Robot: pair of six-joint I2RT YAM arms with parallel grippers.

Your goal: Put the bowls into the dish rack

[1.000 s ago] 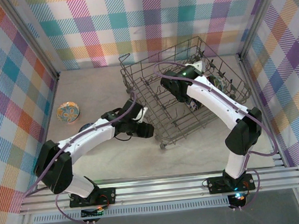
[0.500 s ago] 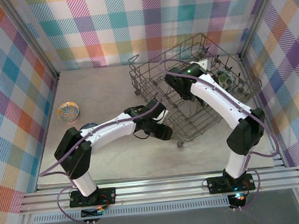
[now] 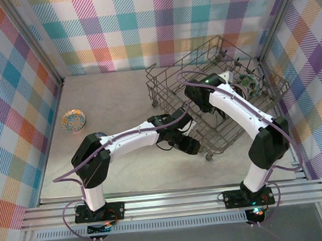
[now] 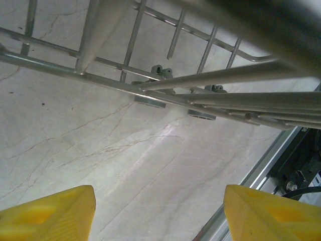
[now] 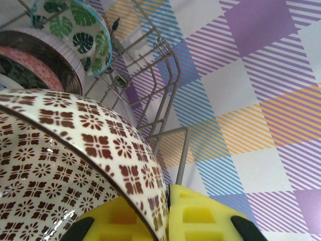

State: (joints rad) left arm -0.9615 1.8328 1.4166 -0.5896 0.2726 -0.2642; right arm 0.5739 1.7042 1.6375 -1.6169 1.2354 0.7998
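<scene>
The grey wire dish rack (image 3: 184, 53) stands at the right of the table. A green-leaf bowl (image 5: 75, 25) and a pink-banded bowl (image 5: 30, 65) stand on edge inside it. My right gripper (image 5: 163, 217) is inside the rack, shut on the rim of a beige bowl with a brown lattice pattern (image 5: 60, 150). My left gripper (image 3: 188, 146) sits low at the rack's near-left corner. In the left wrist view its yellow fingers (image 4: 50, 211) stand wide open over bare table, just short of the rack's bottom wires (image 4: 165, 90). An orange-teal bowl (image 3: 73, 121) lies on the table at far left.
Checked walls close in the table on three sides, and the rack's right end sits close to the right wall (image 3: 309, 73). A metal rail (image 3: 174, 201) runs along the near edge. Bare marbled table (image 3: 108, 97) lies between the orange-teal bowl and the rack.
The rack has slid and turned to the right. My left arm followed it rightward and its fingers opened wider. The right gripper moved right with the rack, still holding the bowl.
</scene>
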